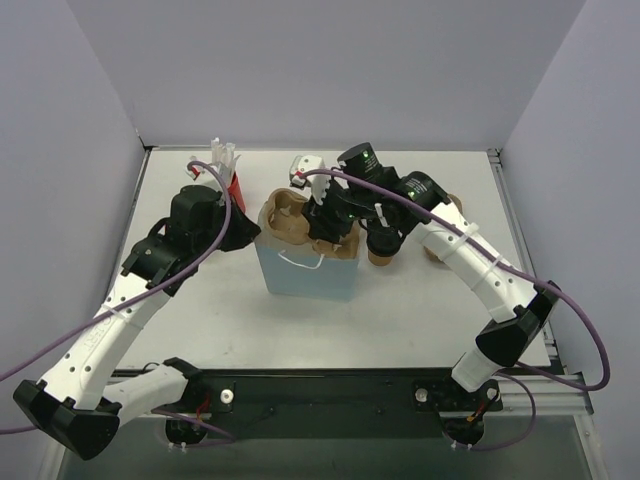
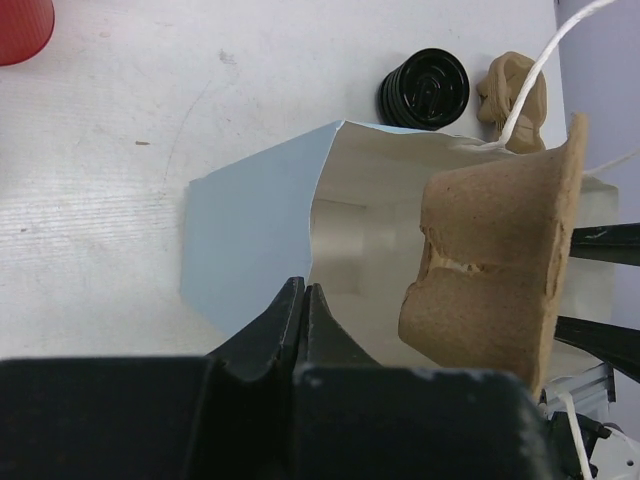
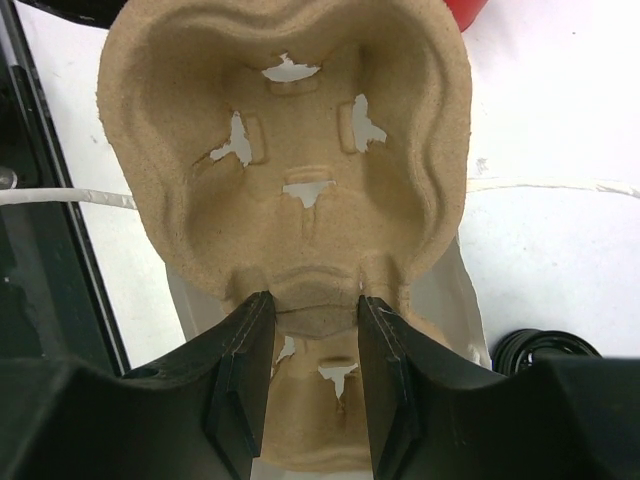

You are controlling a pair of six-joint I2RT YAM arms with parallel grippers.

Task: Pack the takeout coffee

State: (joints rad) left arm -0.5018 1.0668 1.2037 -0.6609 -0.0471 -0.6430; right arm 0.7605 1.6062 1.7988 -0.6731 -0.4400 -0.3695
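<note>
Takeout coffee: no lidded cup can be picked out with certainty. A tan-brown patch (image 1: 437, 250) peeks out beside the right forearm, right of the bag. It is mostly hidden, so I cannot tell whether it is the cup.
Coffee relative to the grippers: that patch lies well apart from both grippers, on their right.
Left gripper (image 2: 303, 295): fingers pinched together on the left rim of the light blue paper bag (image 1: 305, 270), one finger on the blue outside and one on the white inside.
Right gripper (image 3: 315, 305): clamped on the middle ridge of a pulp cup carrier (image 3: 290, 200), one black finger on each side.
Carrier position: it stands tilted at the bag's open mouth, partly inside, with its cup wells facing the right wrist camera.
Bags: one, upright in the middle of the table (image 1: 200, 310).
Carriers: two, the held one and a second pulp carrier (image 2: 512, 95) lying on the table just right of the bag.
Black lids: one stack of black lids (image 2: 425, 88) just beside the second carrier. The number of lids cannot be counted.
Red cup (image 2: 20, 25): one, on the far left, beyond the left gripper.
</note>
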